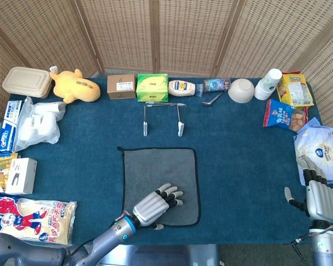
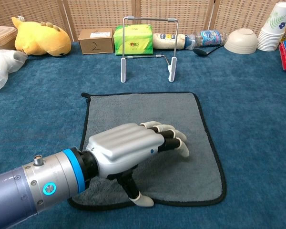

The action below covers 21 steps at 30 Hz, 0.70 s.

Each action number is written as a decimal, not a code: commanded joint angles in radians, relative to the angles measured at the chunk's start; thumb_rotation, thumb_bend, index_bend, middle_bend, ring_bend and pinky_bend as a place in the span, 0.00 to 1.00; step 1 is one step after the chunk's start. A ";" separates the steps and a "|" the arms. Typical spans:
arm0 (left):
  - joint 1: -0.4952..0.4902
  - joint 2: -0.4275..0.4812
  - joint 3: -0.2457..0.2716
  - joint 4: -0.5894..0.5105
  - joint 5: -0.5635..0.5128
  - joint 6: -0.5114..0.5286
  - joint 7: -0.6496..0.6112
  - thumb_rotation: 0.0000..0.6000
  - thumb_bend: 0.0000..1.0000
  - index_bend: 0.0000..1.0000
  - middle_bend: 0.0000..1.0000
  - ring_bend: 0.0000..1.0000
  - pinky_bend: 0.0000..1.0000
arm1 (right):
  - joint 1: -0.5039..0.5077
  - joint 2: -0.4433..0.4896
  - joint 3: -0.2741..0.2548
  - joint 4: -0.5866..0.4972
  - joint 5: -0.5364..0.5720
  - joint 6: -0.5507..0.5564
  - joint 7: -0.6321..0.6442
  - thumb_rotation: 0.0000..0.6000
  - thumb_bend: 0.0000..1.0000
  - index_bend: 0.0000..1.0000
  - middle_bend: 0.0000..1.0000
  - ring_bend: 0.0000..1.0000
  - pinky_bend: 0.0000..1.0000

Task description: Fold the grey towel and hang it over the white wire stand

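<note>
Presently the grey towel [image 1: 160,177] lies spread flat and unfolded on the blue table [image 1: 238,166], its dark border showing all round, near the front edge and in line with the white wire stand [image 2: 148,47]. That stand is upright farther back, well apart from the towel, with nothing draped over it.

Left hand [image 2: 133,150]: palm down over the near left part of the towel, fingers [image 2: 174,138] stretched forward and slightly curved, the tips resting on the cloth. The thumb [image 2: 136,193] points down at the towel's near edge. Nothing is gripped; the cloth beneath it lies unlifted.

Right hand [image 1: 317,195]: at the front right corner of the table, seen in the head view only, fingers extended and apart, holding nothing. It sits just in front of a white packet [image 1: 318,151].

Along the back: a yellow plush toy [image 1: 73,86], a brown box [image 1: 121,86], a green tissue box [image 1: 152,87], a white bowl [image 1: 241,90] and stacked paper cups [image 1: 268,83].
</note>
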 commanded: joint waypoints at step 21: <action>-0.004 0.004 -0.020 0.015 -0.042 0.032 0.012 1.00 0.20 0.33 0.14 0.00 0.00 | -0.006 0.002 -0.001 -0.004 0.001 0.002 -0.002 1.00 0.38 0.06 0.03 0.00 0.00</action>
